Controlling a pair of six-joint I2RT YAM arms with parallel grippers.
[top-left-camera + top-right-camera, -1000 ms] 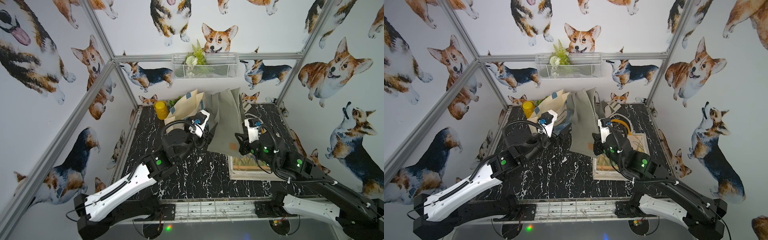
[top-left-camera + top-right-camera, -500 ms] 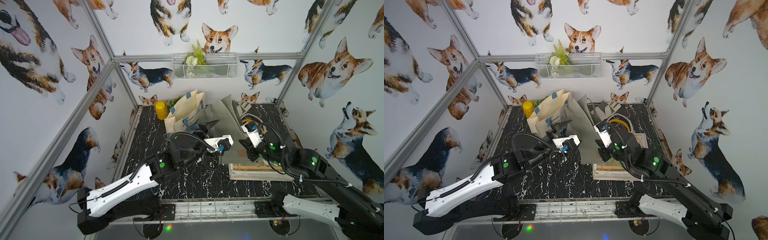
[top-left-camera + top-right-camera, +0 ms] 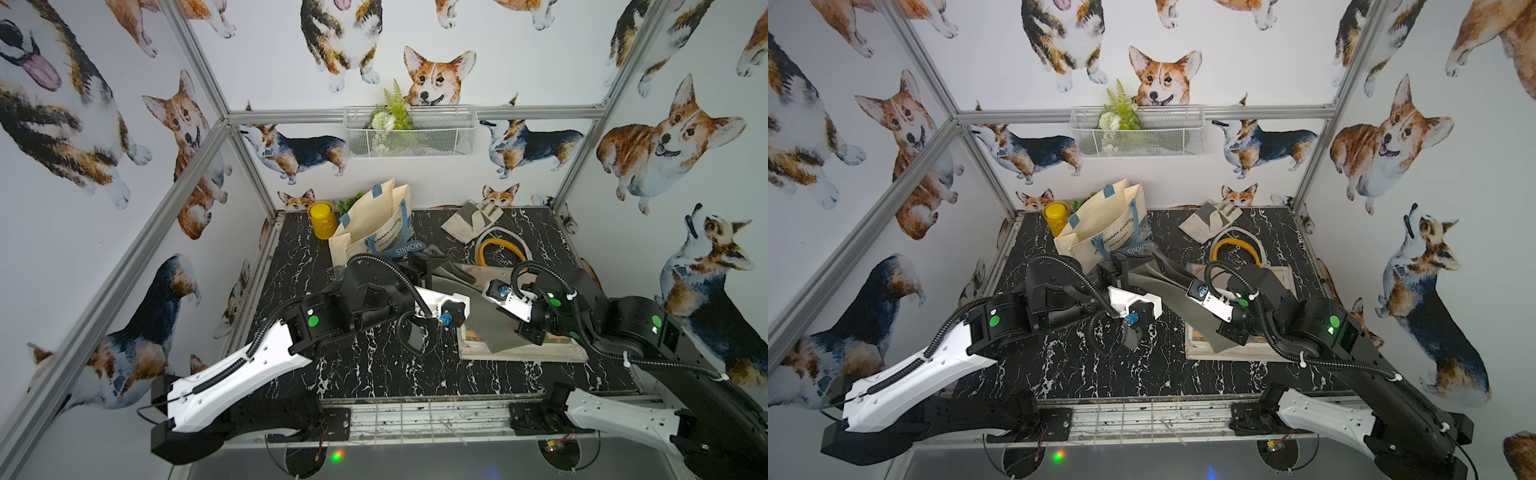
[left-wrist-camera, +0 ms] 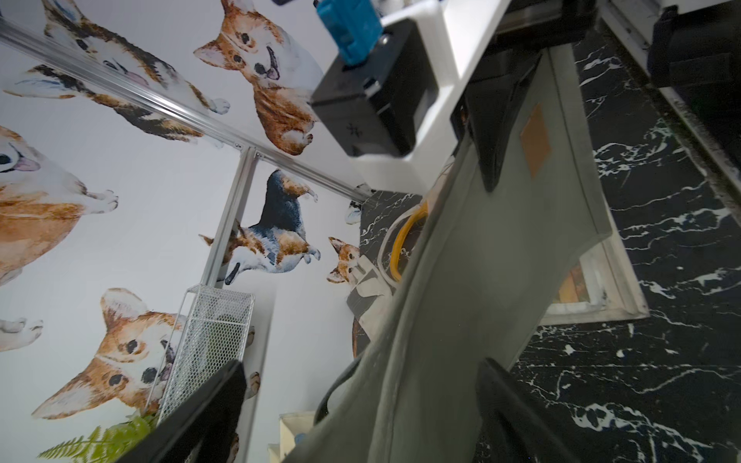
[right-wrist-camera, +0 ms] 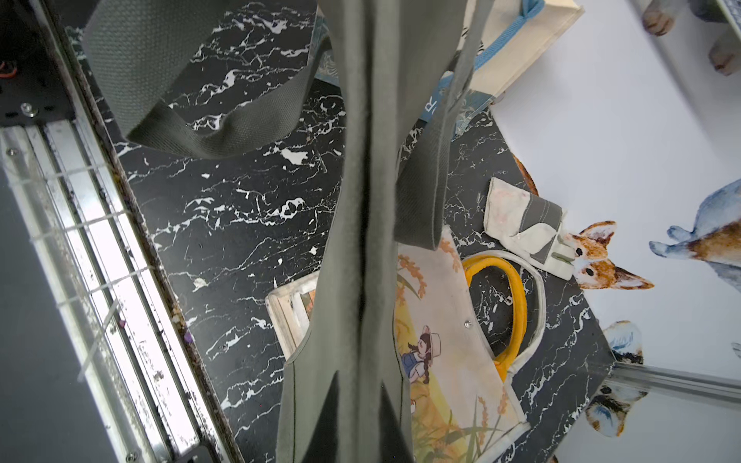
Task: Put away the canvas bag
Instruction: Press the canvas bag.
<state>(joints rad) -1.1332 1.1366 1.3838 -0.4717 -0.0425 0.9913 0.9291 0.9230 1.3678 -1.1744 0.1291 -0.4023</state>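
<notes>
While right gripper (image 5: 361, 417) clamps the creased grey canvas bag (image 3: 484, 326), left gripper (image 4: 357, 417) gapes.

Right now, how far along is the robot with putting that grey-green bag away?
Partway, I'd guess. Done: the canvas bag is lifted. In hand: the right gripper is shut on it; the left gripper is open around its fabric. Left: the bag still hangs above the wooden frame, nothing stowed yet.

The grey canvas bag (image 3: 484, 328) swung down as left gripper (image 4: 361, 362) opened.
</notes>
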